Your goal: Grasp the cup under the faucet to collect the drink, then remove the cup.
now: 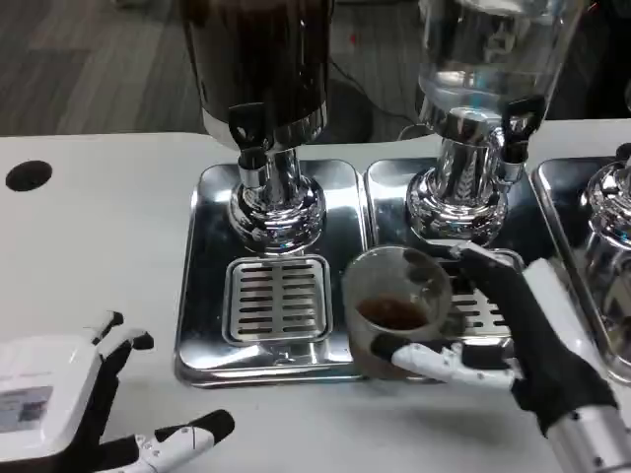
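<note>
A clear glass cup (396, 307) with brown drink in its bottom is gripped by my right hand (527, 340), whose fingers wrap its right side and front. The cup hangs to the right of the dark dispenser's faucet (248, 133), over the seam between the two metal trays near their front edge. The slotted drip grate (279, 299) under that faucet is bare. My left hand (74, 414) hovers over the table at the lower left, fingers spread, holding nothing.
A dark drink dispenser (258, 69) stands on the left steel tray (202, 296). A clear dispenser (483, 79) stands on the neighbouring tray (389, 187), and a third one (611, 207) at the right edge. A black hole (27, 175) marks the table's left.
</note>
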Available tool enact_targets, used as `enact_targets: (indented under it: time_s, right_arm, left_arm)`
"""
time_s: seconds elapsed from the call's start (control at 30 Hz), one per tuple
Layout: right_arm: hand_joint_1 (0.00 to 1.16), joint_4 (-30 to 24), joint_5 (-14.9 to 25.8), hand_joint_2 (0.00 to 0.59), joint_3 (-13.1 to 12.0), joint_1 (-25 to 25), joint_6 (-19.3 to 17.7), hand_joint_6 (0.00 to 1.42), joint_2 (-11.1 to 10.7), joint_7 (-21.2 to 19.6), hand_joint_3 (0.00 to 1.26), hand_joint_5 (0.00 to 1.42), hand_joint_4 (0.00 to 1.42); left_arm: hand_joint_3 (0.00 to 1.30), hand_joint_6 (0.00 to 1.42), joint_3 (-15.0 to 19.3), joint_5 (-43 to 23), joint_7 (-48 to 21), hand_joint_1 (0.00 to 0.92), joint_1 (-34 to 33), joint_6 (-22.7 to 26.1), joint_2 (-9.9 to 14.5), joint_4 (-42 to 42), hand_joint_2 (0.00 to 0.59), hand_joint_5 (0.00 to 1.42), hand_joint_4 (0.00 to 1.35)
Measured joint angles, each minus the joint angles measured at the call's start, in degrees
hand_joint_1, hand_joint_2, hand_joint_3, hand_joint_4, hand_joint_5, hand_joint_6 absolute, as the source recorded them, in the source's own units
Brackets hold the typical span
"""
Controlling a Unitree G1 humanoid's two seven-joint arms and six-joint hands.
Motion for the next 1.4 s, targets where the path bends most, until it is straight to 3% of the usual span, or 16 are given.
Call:
enact_targets:
  time_s: [0.4,0.7,1.4]
  right_arm:
    - [0.71,0.32,4.85,0.115,-7.7,4.92,-7.45,0.22,-3.68,2.85,0.47,0.45,0.5]
    - [0.71,6.97,9.46,0.115,-13.46,9.48,-16.44,0.23,-5.37,5.19,0.47,0.45,0.5]
    - [0.71,19.35,12.19,0.115,-17.75,12.58,-29.25,0.22,-6.28,7.42,0.47,0.46,0.5]
  left_arm:
    - [0.3,0.49,-2.39,2.43,-1.02,0.0,-0.07,1.29,-0.88,-0.26,0.088,0.21,0.13]
    - [0.3,0.49,-4.31,4.5,-1.58,0.0,1.06,1.69,-2.43,-1.91,0.088,0.21,0.13]
    - [0.3,0.49,-5.78,8.39,-3.55,0.0,1.67,2.03,-4.63,-4.3,0.087,0.21,0.13]
